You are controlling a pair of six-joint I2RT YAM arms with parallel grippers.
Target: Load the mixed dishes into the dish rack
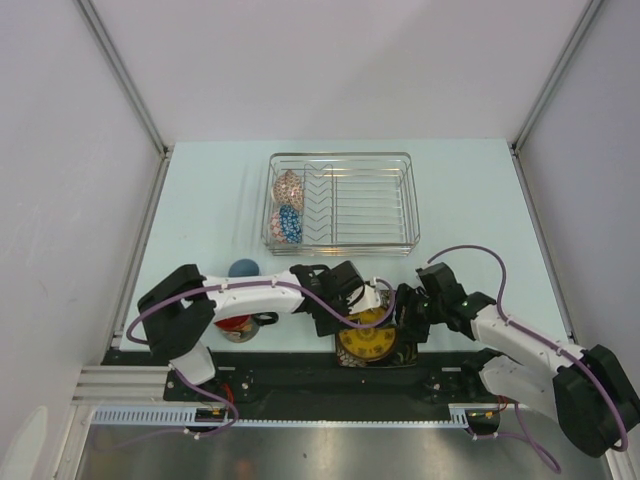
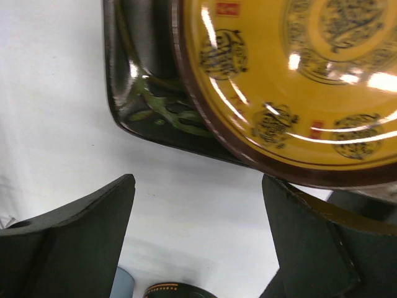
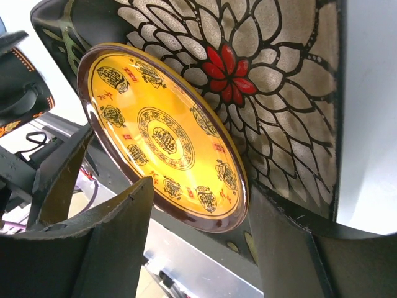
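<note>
The dark square plate [image 1: 400, 352] with a yellow round plate [image 1: 368, 340] on it lies at the table's near edge. In the right wrist view the yellow plate [image 3: 167, 136] sits tilted on the flower-patterned square plate [image 3: 279, 93]. My right gripper [image 1: 405, 312] [image 3: 201, 186] is open, with the yellow plate's rim between its fingers. My left gripper [image 1: 372, 298] [image 2: 198, 180] is open and empty beside the plate's corner [image 2: 142, 105]. The dish rack [image 1: 380, 160] holds the reddish-white bowl [image 1: 288, 188] and the blue-patterned bowl [image 1: 286, 225]. The light-blue cup [image 1: 243, 268] and the red-inside mug [image 1: 238, 327] stand at the left.
The black and metal rail [image 1: 300, 375] runs along the table's near edge, just under the plates. The right two thirds of the rack holds only bare divider prongs [image 1: 350, 200]. Grey walls close in the table on three sides.
</note>
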